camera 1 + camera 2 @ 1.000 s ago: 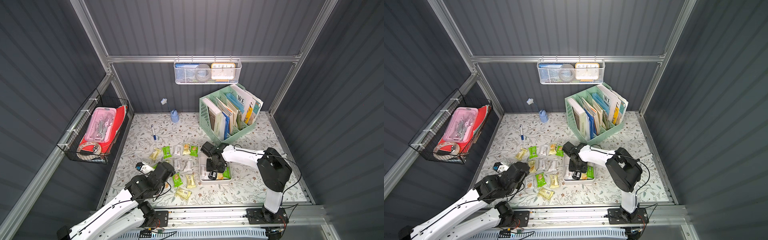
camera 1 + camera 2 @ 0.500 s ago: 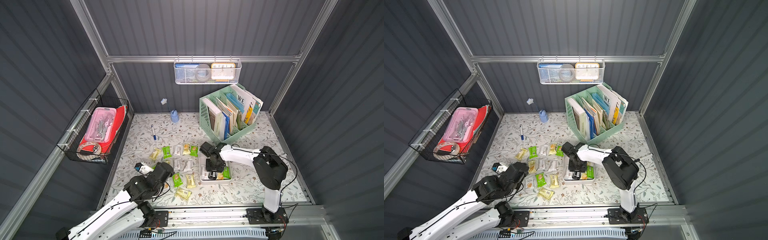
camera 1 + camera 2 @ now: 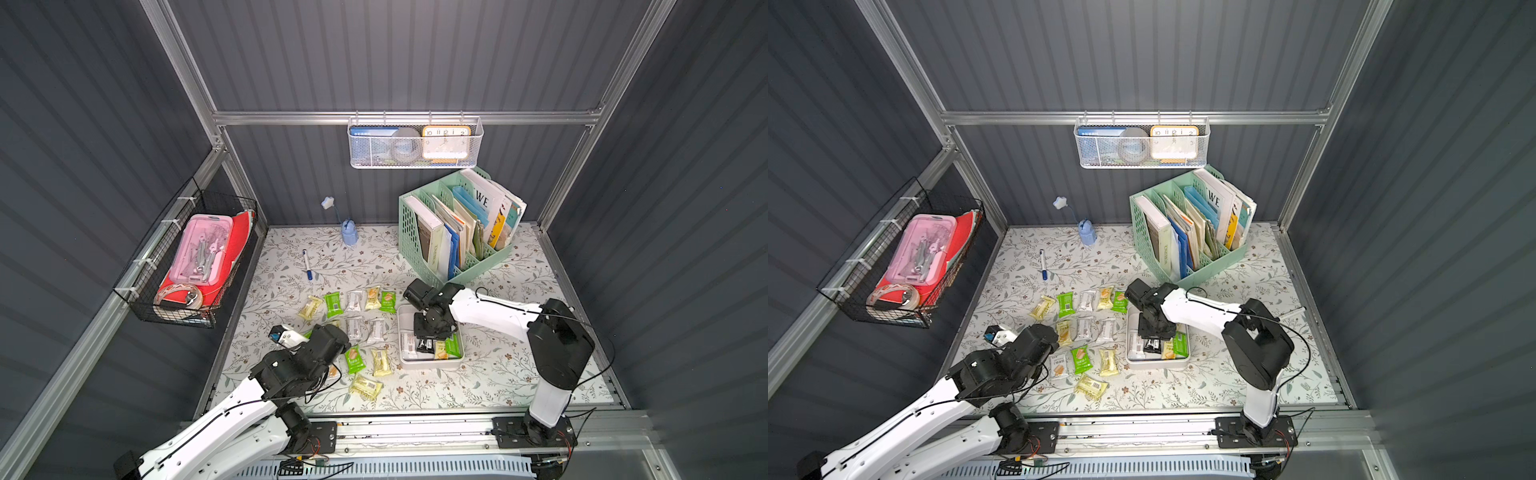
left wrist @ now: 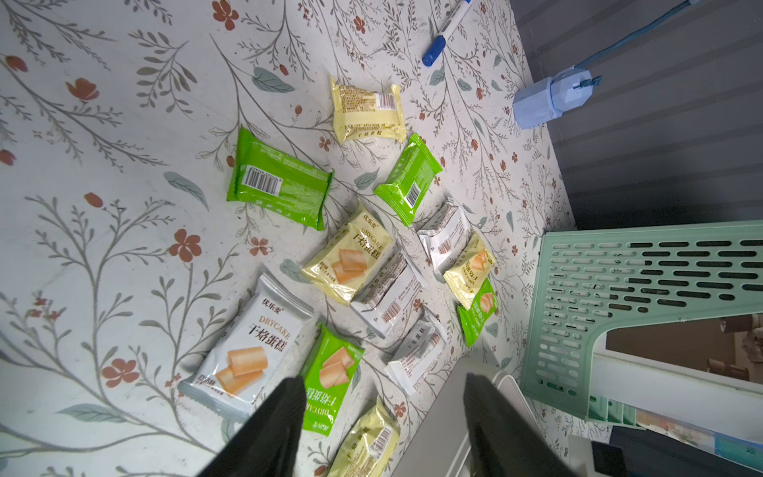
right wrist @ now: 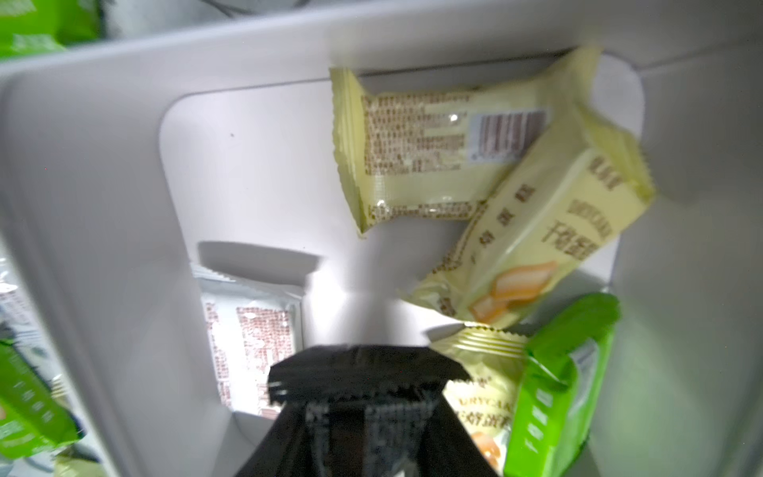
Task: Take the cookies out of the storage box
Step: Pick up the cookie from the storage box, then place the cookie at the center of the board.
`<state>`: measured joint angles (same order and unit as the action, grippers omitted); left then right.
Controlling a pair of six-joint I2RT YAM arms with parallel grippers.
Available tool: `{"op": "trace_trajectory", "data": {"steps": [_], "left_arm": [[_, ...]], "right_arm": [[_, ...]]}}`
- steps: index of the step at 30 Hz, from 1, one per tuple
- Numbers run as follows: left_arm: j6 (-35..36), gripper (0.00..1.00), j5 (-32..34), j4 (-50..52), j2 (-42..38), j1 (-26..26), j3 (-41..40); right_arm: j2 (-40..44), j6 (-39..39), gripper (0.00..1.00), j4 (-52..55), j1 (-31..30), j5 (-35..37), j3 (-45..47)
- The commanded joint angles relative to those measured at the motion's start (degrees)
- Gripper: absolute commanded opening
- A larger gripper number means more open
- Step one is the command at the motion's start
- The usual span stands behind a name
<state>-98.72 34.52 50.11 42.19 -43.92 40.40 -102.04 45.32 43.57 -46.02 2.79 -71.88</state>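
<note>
Right wrist view: the right gripper (image 5: 367,417) reaches into the storage box (image 5: 103,214), around a black packet (image 5: 367,371).
Its jaws press in on either side of the black packet and are clamped on it, though the picture is blurred. Other cookies (image 5: 433,153) lie in the storage box with it: pale yellow packets against one wall, a green one (image 5: 557,384) and a white one (image 5: 252,338). In both top views the storage box (image 3: 430,366) sits on the floral table (image 3: 498,374), near the mint-green file organizer (image 3: 409,237), with more packets (image 3: 354,328) spread on the table beside it. The left gripper (image 4: 384,382) hovers above those, its jaws apart and holding nothing.
</note>
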Motion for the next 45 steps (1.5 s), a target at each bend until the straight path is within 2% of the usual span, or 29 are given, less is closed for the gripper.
{"op": "trace_trajectory", "data": {"steps": [1, 10, 19, 30, 34, 39, 45], "left_arm": [[0.1, 0.66, 2.0, 0.9, -0.5, 0.3, 1.0], [0.6, 0.66, 2.4, 1.4, -2.2, 0.4, 0.5], [4.9, 0.65, 2.3, 4.4, -2.9, 3.1, 3.1], [11.4, 0.64, -1.6, 0.6, 2.6, 7.3, 4.0], [9.1, 0.63, -2.4, 1.1, 3.1, 9.6, 3.1], [10.4, 0.63, -4.4, 0.4, 2.8, 13.9, 1.5], [10.5, 0.63, -6.1, -1.3, 3.0, 17.9, -0.5]], "right_arm": [[2.6, 0.0, 0.38, 1.9, -0.2, 1.6, 0.9], [7.5, 0.2, 0.37, 2.1, -0.3, 2.6, 0.2], [6.0, -2.1, 0.37, 5.6, -1.5, 2.6, -8.0], [-7.4, -7.9, 0.37, 10.4, -2.6, 5.3, -26.2], [-13.6, -11.4, 0.36, 12.0, -2.5, 7.5, -33.8], [-22.0, -16.0, 0.37, 15.3, -2.2, 10.9, -44.9], [-28.9, -19.1, 0.37, 13.9, -0.9, 10.5, -53.7]]}}
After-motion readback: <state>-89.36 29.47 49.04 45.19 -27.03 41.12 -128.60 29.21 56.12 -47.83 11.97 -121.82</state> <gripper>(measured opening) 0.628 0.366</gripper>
